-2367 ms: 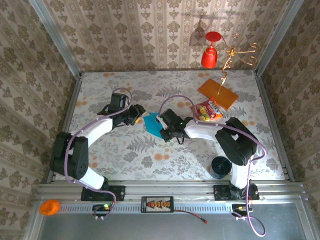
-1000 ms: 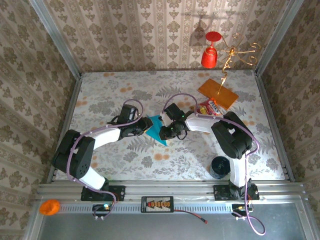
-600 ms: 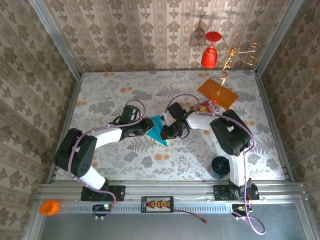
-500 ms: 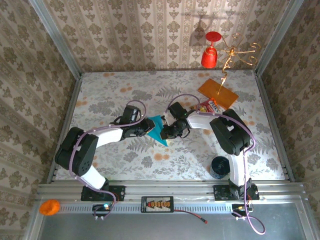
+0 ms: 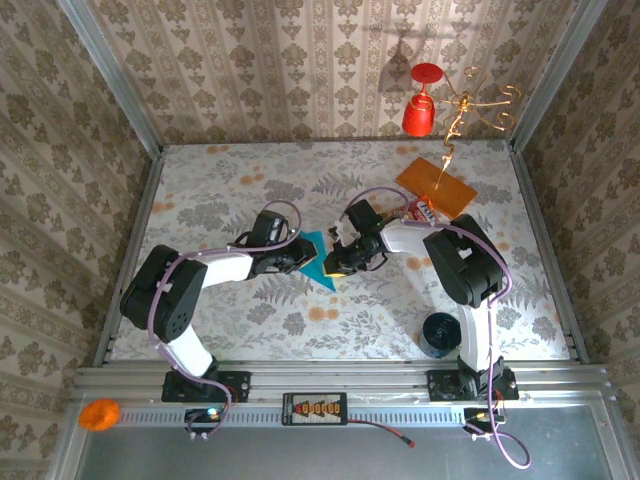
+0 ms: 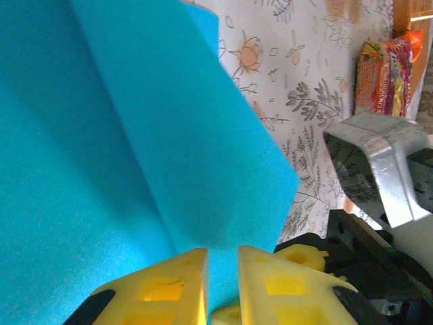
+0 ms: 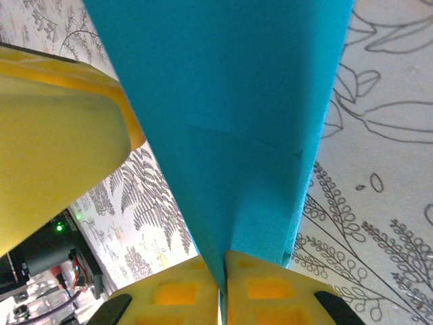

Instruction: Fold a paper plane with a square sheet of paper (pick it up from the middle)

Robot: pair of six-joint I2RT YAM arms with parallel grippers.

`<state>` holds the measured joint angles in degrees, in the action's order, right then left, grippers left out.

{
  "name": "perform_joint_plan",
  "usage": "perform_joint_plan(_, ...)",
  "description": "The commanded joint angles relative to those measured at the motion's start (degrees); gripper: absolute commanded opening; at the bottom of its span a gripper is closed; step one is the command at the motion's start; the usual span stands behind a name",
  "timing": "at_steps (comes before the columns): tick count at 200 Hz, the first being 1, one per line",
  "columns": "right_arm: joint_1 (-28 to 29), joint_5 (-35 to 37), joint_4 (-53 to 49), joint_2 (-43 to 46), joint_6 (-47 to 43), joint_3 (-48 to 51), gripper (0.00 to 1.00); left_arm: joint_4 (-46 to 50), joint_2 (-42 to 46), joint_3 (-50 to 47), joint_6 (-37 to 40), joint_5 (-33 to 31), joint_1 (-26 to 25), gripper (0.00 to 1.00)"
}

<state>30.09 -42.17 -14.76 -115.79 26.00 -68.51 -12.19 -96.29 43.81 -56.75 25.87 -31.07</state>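
Note:
The square sheet of paper (image 5: 319, 252) is teal and folded into a pointed wedge, tip toward the near edge, held over the table's middle. My right gripper (image 5: 337, 262) is shut on its right side; in the right wrist view the yellow pads (image 7: 270, 288) pinch the folded edge of the paper (image 7: 230, 101) at the gripper (image 7: 222, 256). My left gripper (image 5: 298, 256) meets the paper from the left. In the left wrist view its jaws (image 6: 222, 252) stand a narrow gap apart, astride a raised fold of the paper (image 6: 135, 135).
A red-and-yellow snack packet (image 5: 418, 212) and an orange card (image 5: 436, 187) lie behind the right arm. A black cup (image 5: 438, 333) stands near the right base. A red glass (image 5: 421, 110) and a gold stand (image 5: 470, 103) are at the back wall.
My left gripper has travelled right to the paper and its jaws have narrowed around the fold. My right gripper has kept its pinch and barely moved.

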Motion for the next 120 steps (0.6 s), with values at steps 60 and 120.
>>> perform_joint_plan(60, -1.21, -5.08, -0.46, -3.03, 2.43, 0.96, 0.11, -3.1, -1.41, 1.45, 1.88, 2.23, -0.31, 0.17)
perform_joint_plan(120, -1.95, -6.12, 0.53, -3.57, 4.02, 1.62, 0.11, -5.01, -4.13, 2.63, 1.9, 4.41, -1.01, 0.16)
